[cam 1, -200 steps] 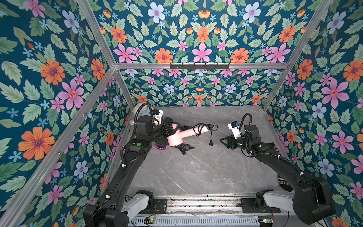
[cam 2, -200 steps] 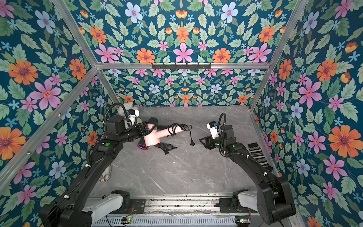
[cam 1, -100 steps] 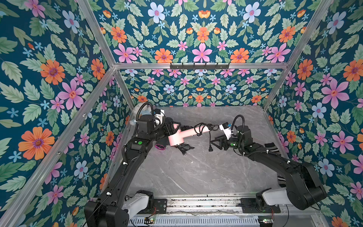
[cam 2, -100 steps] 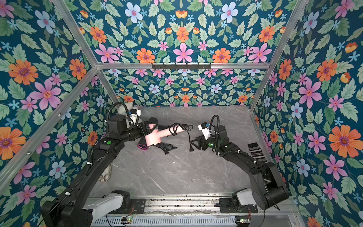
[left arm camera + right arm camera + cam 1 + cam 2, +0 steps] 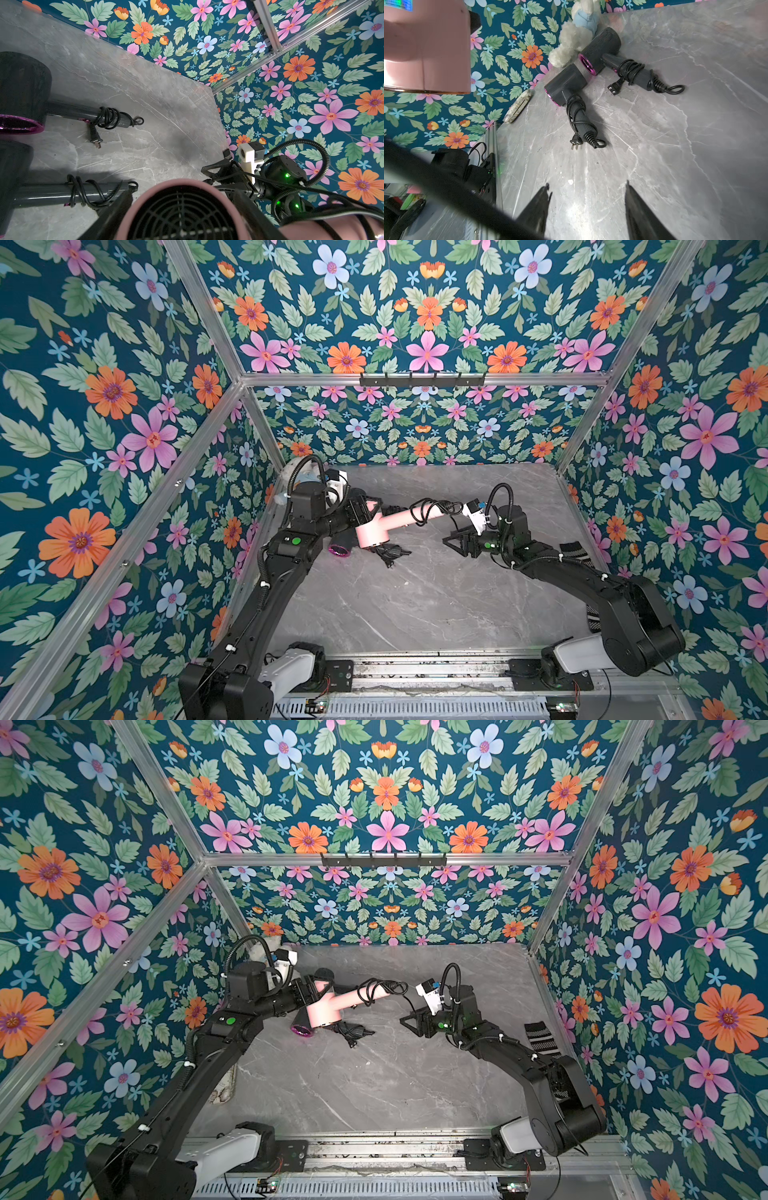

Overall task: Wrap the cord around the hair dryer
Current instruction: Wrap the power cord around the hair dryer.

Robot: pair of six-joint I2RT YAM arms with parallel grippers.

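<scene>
My left gripper (image 5: 368, 510) is shut on the barrel of a pink hair dryer (image 5: 374, 529) and holds it above the table at the back left. In the left wrist view the jaws of the left gripper (image 5: 182, 195) press on either side of the hair dryer's pink barrel (image 5: 145, 199). Its handle points right, with the black cord (image 5: 432, 506) looped around the end. The cord's loose end drops toward my right gripper (image 5: 451, 543). That gripper (image 5: 586, 184) stands open over bare table, and a blurred cord (image 5: 446, 187) passes beside it.
Two dark grey hair dryers (image 5: 600, 49) (image 5: 564, 85) with wound cords lie on the table (image 5: 415, 605) under the pink one. A white and blue plush toy (image 5: 575, 37) sits in the back left corner. A striped black item (image 5: 540, 1038) lies by the right wall.
My right gripper has moved left toward the pink dryer's handle end. The hanging plug, visible earlier, is now behind that gripper. The left arm has held still.
</scene>
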